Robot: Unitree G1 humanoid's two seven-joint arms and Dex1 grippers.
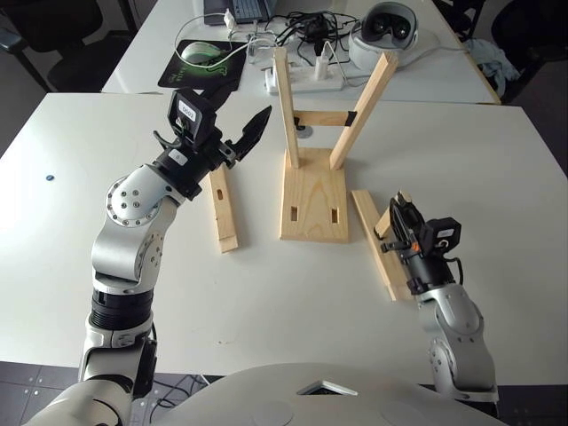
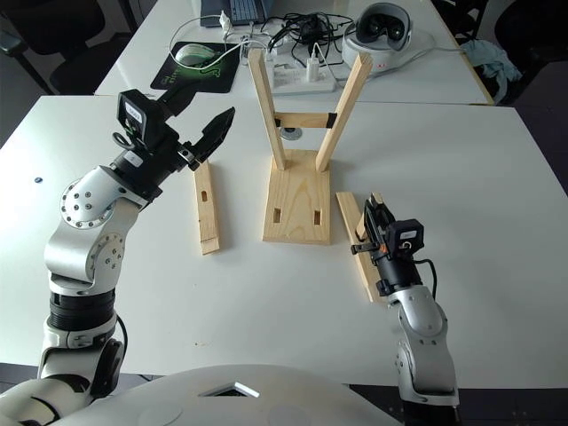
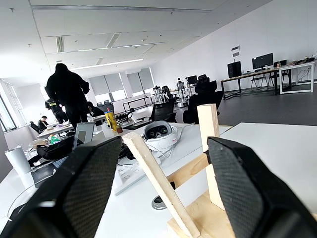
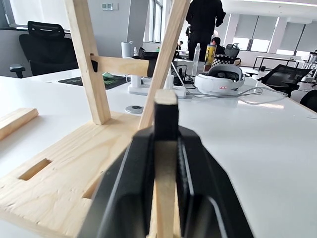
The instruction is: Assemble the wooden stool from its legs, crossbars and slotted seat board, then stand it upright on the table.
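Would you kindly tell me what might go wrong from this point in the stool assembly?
1. The open left gripper hangs at the height of the two standing legs. They lean apart in the seat board, tied by one fitted crossbar, so a sideways swing might topple them.
2. The right gripper is shut on a crossbar fitted in the loose leg; lowering it could knock that leg askew.

Pale grained wood: seat (image 1: 314, 207), legs (image 1: 286, 106), crossbar (image 1: 324, 118), the last black-tipped, like the bar (image 4: 165, 168) in the black right gripper (image 1: 402, 213). Left gripper (image 2: 204, 106) black too, pads (image 3: 91, 188) fine-checked. White table (image 1: 497, 177). Black mat (image 1: 177, 75), green mouse (image 1: 202, 53). White headset (image 1: 364, 46), dark visor (image 1: 390, 25).
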